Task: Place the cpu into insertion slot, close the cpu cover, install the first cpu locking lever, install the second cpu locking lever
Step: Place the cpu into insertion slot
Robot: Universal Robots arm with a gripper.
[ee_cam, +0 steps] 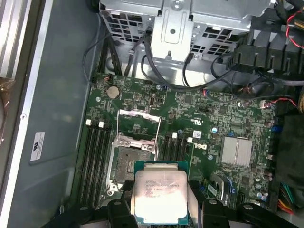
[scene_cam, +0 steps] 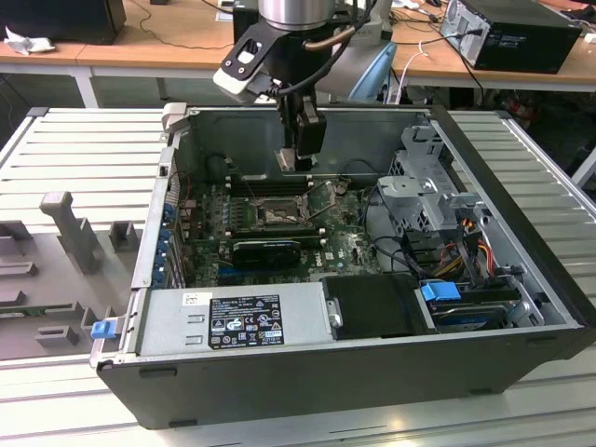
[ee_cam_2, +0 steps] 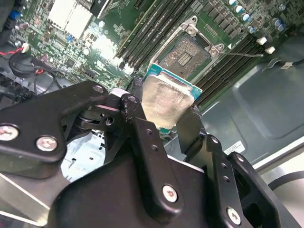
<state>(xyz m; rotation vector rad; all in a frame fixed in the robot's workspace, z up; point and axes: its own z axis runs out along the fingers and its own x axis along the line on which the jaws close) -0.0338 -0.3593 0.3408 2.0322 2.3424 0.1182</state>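
One chip in hand right now. I'm pinching the cpu point(ee_cam_2: 164, 102) by two opposite edges, so my fingers point(ee_cam_2: 138, 123) are sitting wide, pressed right up against its sides. It's lying pretty much flat between them, with its silvery-tan lid facing the cameras and a teal-green board edge peeking out round it in both wrist views.

In the exterior view my gripper point(scene_cam: 298, 156) is hanging down inside the open computer case point(scene_cam: 307, 382), up over the motherboard point(ee_cam: 209, 118). The chip is riding in the air and touching nothing but me.

The insertion slot point(ee_cam: 124, 166) is sitting below me on the board, with its greyish-gold pin field showing bare, so nothing is seated in it. From the first wrist view the chip is overlapping one corner of the slot rather than lining up square over it.

The cpu cover point(ee_cam: 137, 142) is standing flipped open off the slot, on the side toward the drive cage point(scene_cam: 424, 186), and the green board is showing through its square window. In the second wrist view a thin wire locking lever point(ee_cam_2: 242, 54) is sticking out from the slot's corner, unlatched.

Rows of memory slots point(ee_cam: 92, 156) are running along both flanks of the slot. A long black card point(scene_cam: 265, 250) is lying just beside it, between the slot and the grey power supply point(scene_cam: 233, 321).
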